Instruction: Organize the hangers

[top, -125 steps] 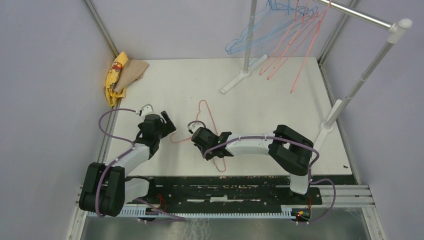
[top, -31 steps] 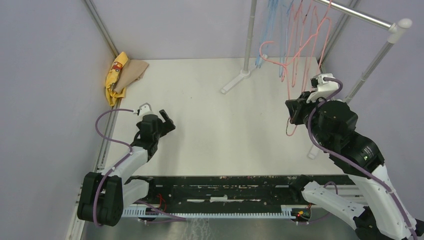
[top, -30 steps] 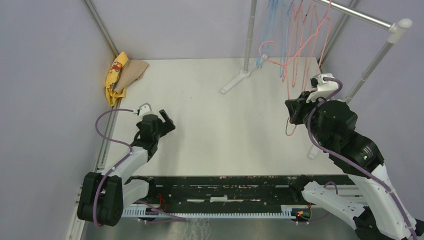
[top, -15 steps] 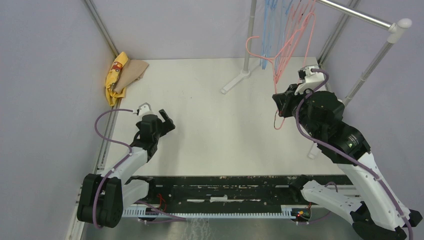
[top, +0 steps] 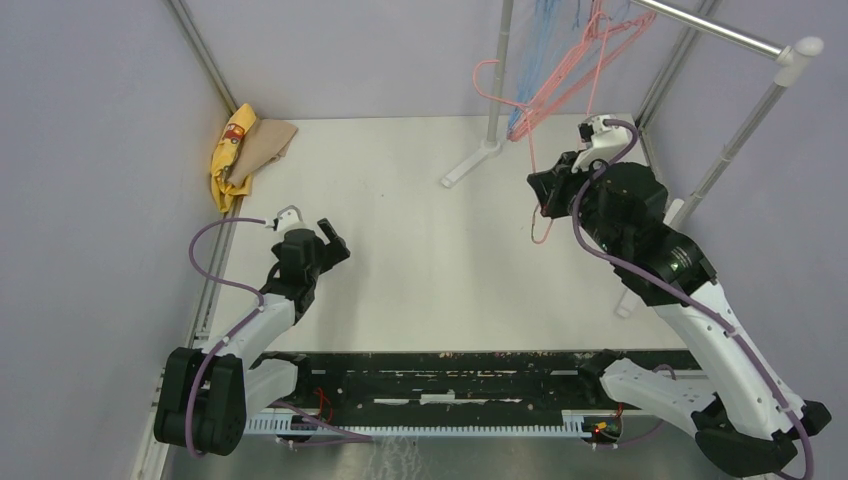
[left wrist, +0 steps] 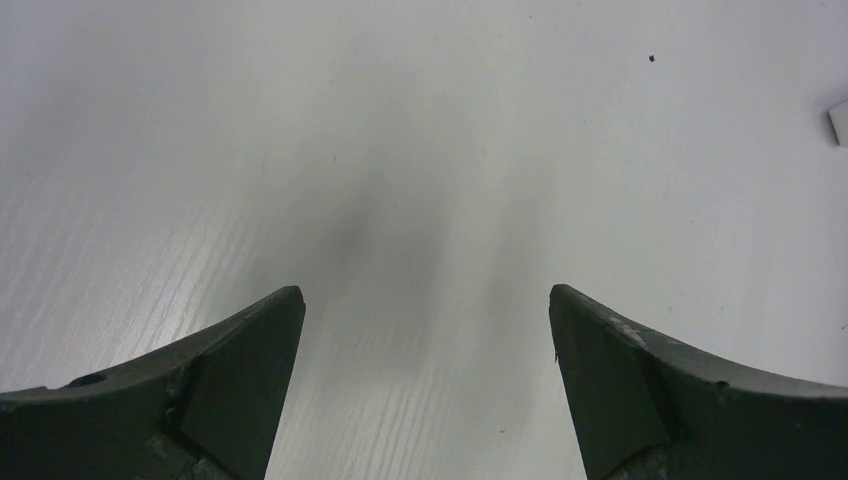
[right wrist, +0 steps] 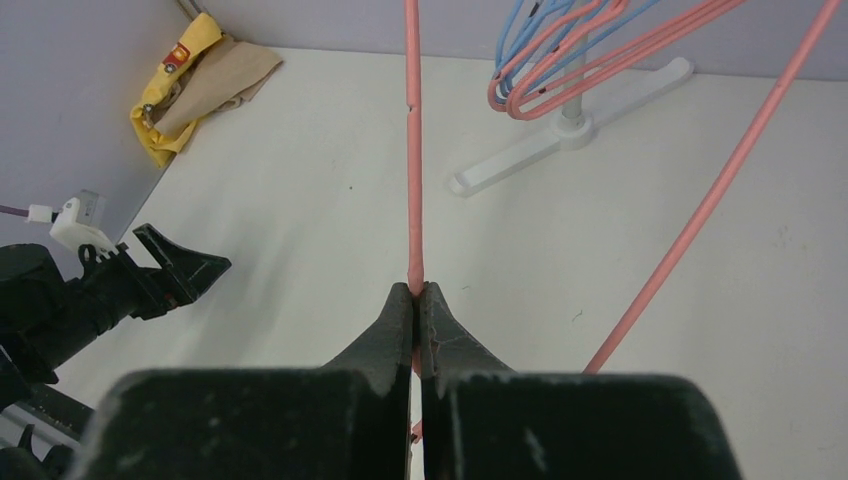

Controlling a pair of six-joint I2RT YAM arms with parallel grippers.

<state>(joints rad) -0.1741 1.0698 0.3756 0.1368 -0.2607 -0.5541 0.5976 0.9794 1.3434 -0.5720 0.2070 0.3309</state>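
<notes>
My right gripper (top: 545, 195) is raised near the rack and shut on the wire of a pink-red hanger (top: 476, 78), whose hook points left of the rack pole. In the right wrist view the jaws (right wrist: 415, 292) pinch that pink wire (right wrist: 411, 150), and its other side (right wrist: 720, 190) slants off to the right. Several light blue hangers (top: 545, 20) and pink-red hangers (top: 610, 25) hang on the rack bar; they also show in the right wrist view (right wrist: 540, 60). My left gripper (top: 335, 245) is open and empty, low over the table (left wrist: 425, 300).
The white-and-silver rack has a left pole (top: 497, 70), a top bar (top: 720, 30), a right pole (top: 740, 140) and a foot (top: 470, 165) on the table. A yellow and tan cloth (top: 240, 150) lies at the back left corner. Grey walls enclose the table.
My right arm lifted the pink hanger off the table up to the rack, then swung it leftward over the last second. The left arm has stayed still and open.
</notes>
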